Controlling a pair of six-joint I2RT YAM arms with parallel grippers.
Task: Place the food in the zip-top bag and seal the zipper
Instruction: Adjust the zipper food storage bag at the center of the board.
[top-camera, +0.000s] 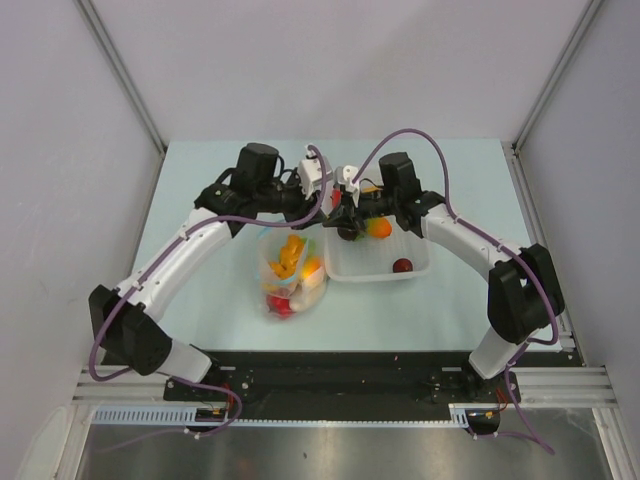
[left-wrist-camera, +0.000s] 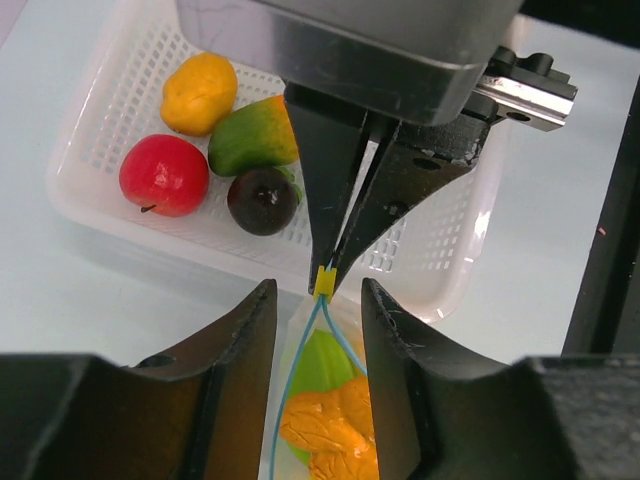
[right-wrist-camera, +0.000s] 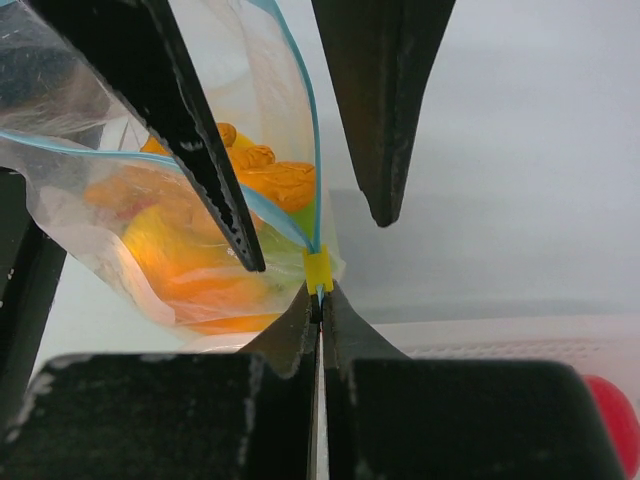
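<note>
From above, the left arm (top-camera: 190, 250) and right arm (top-camera: 470, 235) meet over the middle of the table (top-camera: 200, 170). The zip-top bag (top-camera: 290, 290) lies there with food (top-camera: 290, 262) inside, just beside the white basket (top-camera: 415, 268), which holds more. Left wrist: the left gripper (left-wrist-camera: 318, 300) has its fingers apart, either side of the blue zipper (left-wrist-camera: 292, 365). Right wrist: the right gripper (right-wrist-camera: 319, 300) pinches the zipper's yellow end (right-wrist-camera: 318, 270) tight.

A white perforated plastic basket (top-camera: 372, 268) sits right of centre on a pale mint surface (top-camera: 200, 180), enclosed by plain grey walls (top-camera: 330, 60) with slanting metal struts (top-camera: 120, 75). A black mounting plate (top-camera: 340, 372) runs along the near edge, just beyond a brushed metal panel (top-camera: 330, 452).
</note>
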